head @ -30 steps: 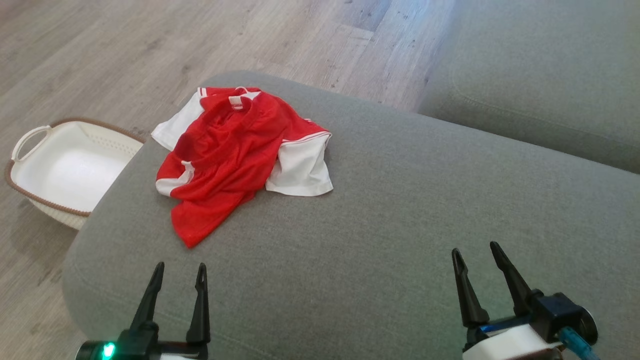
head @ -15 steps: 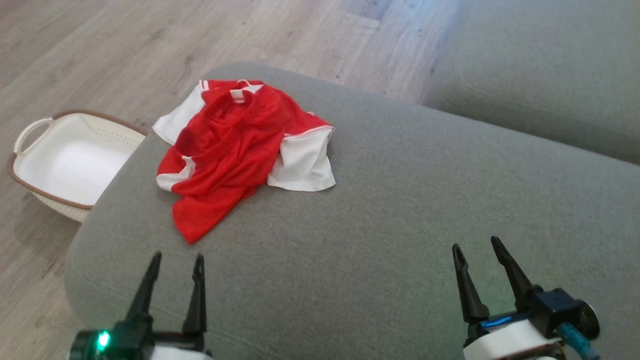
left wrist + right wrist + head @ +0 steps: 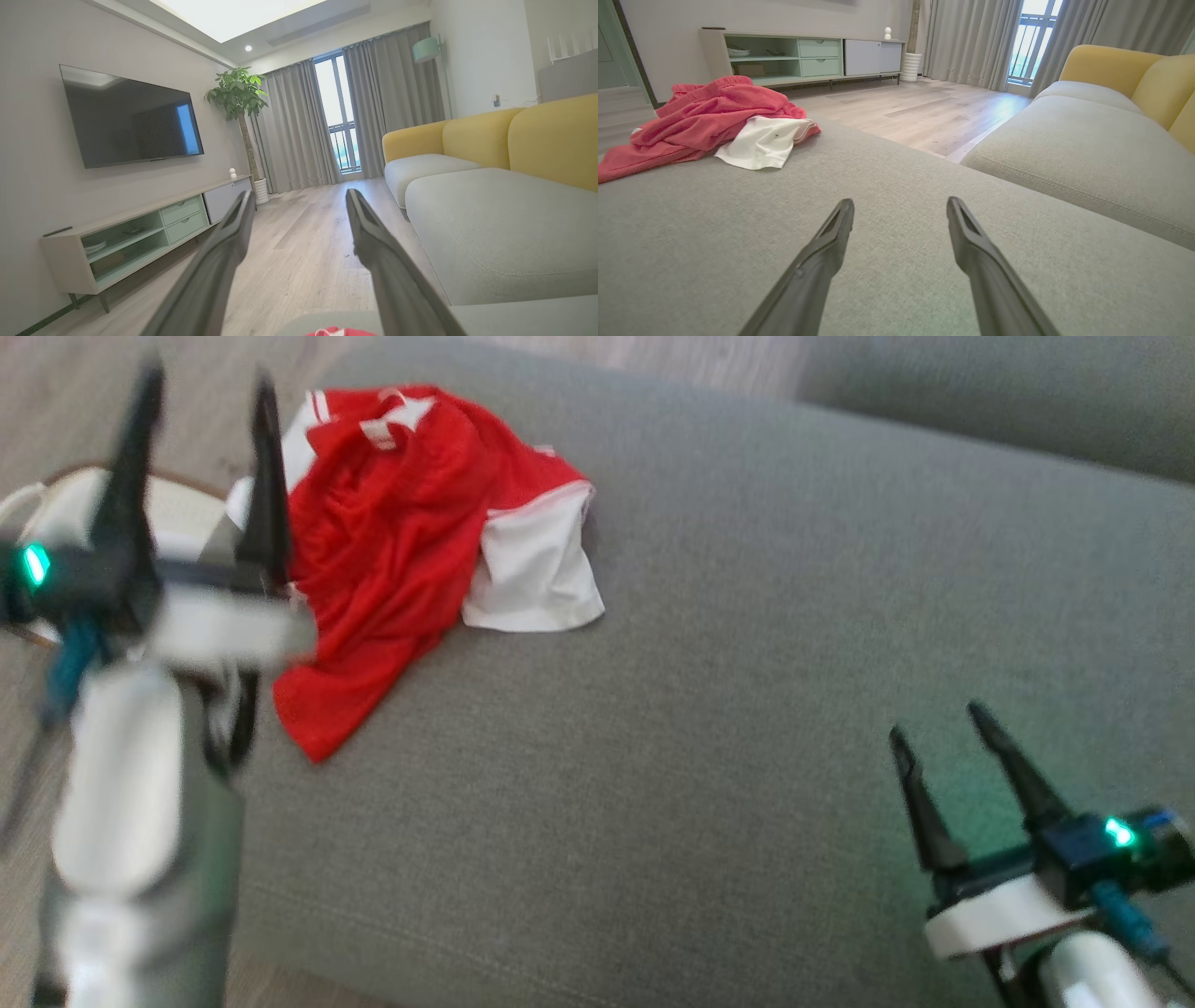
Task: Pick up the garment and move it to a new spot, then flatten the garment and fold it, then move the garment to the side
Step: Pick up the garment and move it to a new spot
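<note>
**Left gripper** (image 3: 205,381): jaws spread wide and holding nothing. It is raised clear of the grey seat cushion (image 3: 709,728). Its fingers point out over the wooden floor (image 3: 299,242) toward the curtained window. The head view is blurred around this arm.

**Garment** (image 3: 392,513): a red jersey with white sleeves, lying crumpled on the cushion. It sits below this gripper and just to its right. In the left wrist view a red strip of it shows under the base of the fingers, apart from them.

**Right gripper** (image 3: 936,723): jaws also spread and holding nothing, held low over the cushion. The garment lies well ahead of its fingers and off to their left, well apart. One white sleeve is the part nearest this gripper.

**Edges:** the garment's far side lies close to the cushion's rounded edge, where the seat drops to the floor. A pale basket (image 3: 187,509) stands on the floor beyond that edge and shows behind the left gripper's fingers.

**Open room:** bare cushion runs unbroken from the right gripper's fingertips up to the garment. To the right of those fingers it continues as far as the gap before a second seat (image 3: 1087,154). Open floor lies ahead of both grippers.
</note>
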`<state>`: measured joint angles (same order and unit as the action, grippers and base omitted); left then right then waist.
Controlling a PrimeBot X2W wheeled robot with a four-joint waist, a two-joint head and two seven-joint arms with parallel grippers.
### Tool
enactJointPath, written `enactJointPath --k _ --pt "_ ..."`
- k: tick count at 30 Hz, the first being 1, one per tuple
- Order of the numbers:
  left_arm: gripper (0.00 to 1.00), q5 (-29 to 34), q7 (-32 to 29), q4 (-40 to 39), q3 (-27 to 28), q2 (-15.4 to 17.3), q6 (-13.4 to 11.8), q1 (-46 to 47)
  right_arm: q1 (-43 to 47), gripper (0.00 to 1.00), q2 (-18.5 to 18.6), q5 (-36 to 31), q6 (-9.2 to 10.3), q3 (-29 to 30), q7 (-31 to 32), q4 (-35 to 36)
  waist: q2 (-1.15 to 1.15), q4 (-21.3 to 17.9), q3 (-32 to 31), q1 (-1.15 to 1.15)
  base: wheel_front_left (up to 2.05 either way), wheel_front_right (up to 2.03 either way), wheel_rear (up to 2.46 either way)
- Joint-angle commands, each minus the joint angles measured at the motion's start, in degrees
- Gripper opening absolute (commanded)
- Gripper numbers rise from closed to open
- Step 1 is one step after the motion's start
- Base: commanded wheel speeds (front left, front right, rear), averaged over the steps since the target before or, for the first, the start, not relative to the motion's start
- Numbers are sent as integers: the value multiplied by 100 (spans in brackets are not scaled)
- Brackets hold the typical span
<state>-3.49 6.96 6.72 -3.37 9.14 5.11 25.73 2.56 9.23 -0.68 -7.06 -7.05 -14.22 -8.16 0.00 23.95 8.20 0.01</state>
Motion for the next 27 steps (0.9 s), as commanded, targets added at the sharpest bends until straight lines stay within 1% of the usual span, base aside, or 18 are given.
enactJointPath --k 1,6,10,12,17,18,23,24,25,26,27 --pt "100 -28 -155 7 232 203 17 678 -297 100 206 -51 -43 -111 -78 249 0 -111 494 -1 0 0 0" --pt "100 -311 -841 1110 184 377 133 2028 -634 100 482 -41 -43 -122 -78 357 0 -335 1003 -1 0 0 0" --pt "100 -696 -1582 2233 94 416 198 2815 -811 100 641 -51 -43 -184 -78 402 0 -455 1255 -1 0 0 0" --pt "100 -857 -1999 2794 67 486 213 3130 -868 100 705 -57 -43 -209 -78 423 0 -511 1347 -1 0 0 0" --pt "100 -1302 -2917 3950 62 460 229 3655 -963 100 847 -55 -43 -217 -78 450 0 -574 1576 -1 0 0 0" --pt "100 -1391 -3147 4294 44 478 231 3762 -1005 100 888 -38 -43 -239 -78 440 0 -587 1659 -1 0 0 0" --pt "100 -1541 -3336 4898 14 476 233 3850 -1117 100 940 -17 -43 -260 -78 441 0 -632 1810 -1 0 0 0" --pt "88 -1576 -3320 4981 16 462 234 3857 -1137 100 940 -18 -43 -262 -78 440 0 -643 1838 -1 0 0 0" --pt "38 -1600 -3268 5043 11 455 234 3866 -1156 100 936 -18 -43 -263 -78 437 0 -655 1860 -1 0 0 0" --pt "0 -1621 -3223 5104 3 454 235 3871 -1176 100 930 -17 -43 -268 -78 435 0 -671 1885 -1 0 0 0" --pt "0 -1636 -3185 5155 -22 453 235 3878 -1195 100 924 -16 -43 -271 -78 430 0 -683 1906 -1 0 0 0"
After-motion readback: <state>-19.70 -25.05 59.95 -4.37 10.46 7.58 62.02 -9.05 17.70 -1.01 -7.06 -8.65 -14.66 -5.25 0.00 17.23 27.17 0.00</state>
